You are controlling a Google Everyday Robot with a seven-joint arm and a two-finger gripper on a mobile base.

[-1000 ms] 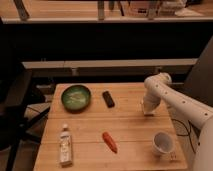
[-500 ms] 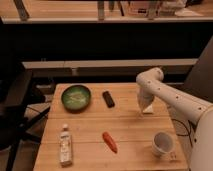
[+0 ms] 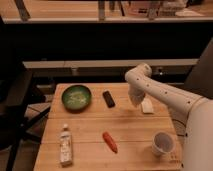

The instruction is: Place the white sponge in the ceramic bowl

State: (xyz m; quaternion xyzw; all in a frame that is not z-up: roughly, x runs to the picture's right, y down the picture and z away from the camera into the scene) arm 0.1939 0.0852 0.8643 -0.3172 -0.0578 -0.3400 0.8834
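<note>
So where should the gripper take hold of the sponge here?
From above, across its narrow width. The sponge lies flat on the table near the right edge, too thin to take from the side, so a top-down pinch on its two long edges looks best. The gripper hangs just left of it.

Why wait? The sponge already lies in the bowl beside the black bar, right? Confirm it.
Not right. The camera view shows the sponge on the table right of the black bar, beside the gripper. The bowl, left of the bar, holds no sponge.
</note>
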